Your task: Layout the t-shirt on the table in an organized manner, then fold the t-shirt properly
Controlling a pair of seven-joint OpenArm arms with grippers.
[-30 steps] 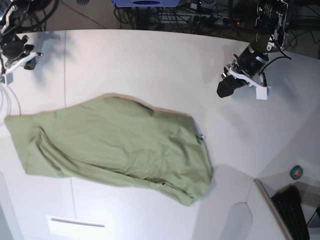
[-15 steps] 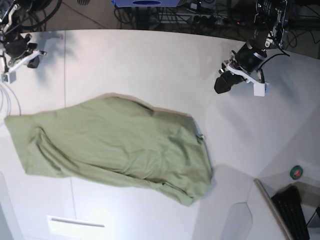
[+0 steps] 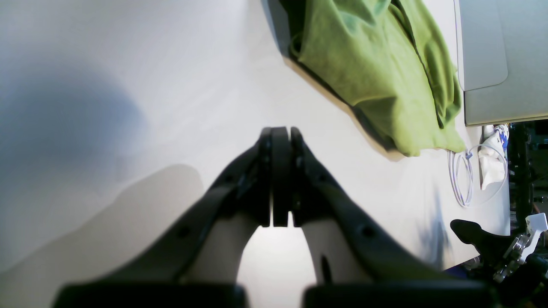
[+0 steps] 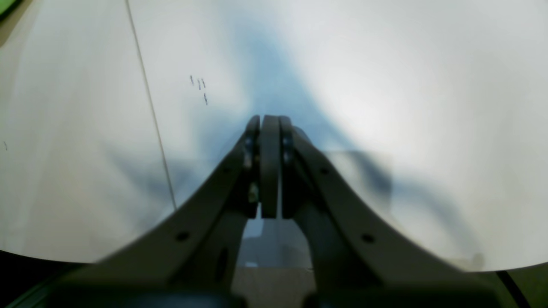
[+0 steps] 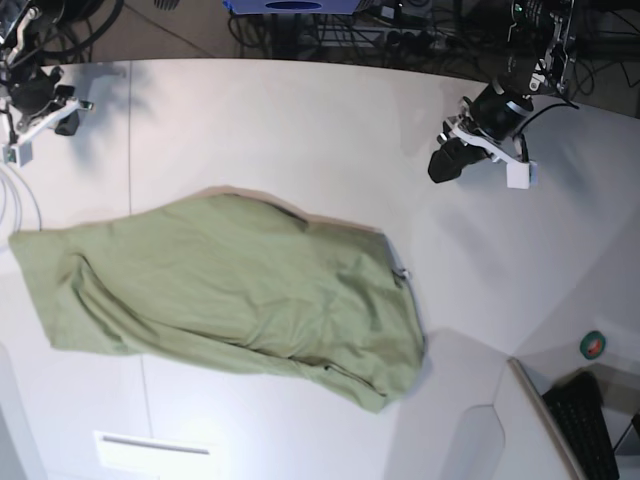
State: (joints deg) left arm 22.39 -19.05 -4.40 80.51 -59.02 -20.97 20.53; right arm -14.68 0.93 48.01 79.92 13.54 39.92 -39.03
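Overhead: t-shirt (image 5: 225,290) rumpled mid-bench (image 5: 330,130); left hand (image 5: 447,161), right hand (image 5: 55,112) closed, empty, well apart near far corners.

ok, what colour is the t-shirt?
Plain olive green, no pattern. The t-shirt shows best in the base view, lying on the white table.

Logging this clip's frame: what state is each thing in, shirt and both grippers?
t-shirt: lying rumpled on the table, not folded, held by nothing.
Left gripper: shut, empty, away from the shirt.
Right gripper: shut, empty, near the table's far corner.
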